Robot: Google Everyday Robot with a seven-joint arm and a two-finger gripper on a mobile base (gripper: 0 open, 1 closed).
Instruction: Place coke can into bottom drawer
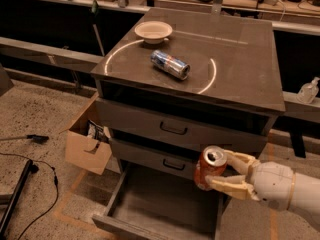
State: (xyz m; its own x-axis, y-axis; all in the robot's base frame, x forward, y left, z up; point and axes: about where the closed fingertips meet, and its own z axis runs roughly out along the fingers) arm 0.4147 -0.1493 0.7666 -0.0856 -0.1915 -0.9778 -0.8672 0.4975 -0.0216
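My gripper reaches in from the lower right and is shut on the red coke can, holding it upright with its silver top up. The can hangs in front of the middle drawer, above the right part of the open bottom drawer. That drawer is pulled out, a wide shallow tray with a plain bare floor.
On the cabinet top lie a blue-and-silver can on its side and a white bowl. Two upper drawers with black handles are closed. An open cardboard box stands left of the cabinet. Cables lie on the floor at left.
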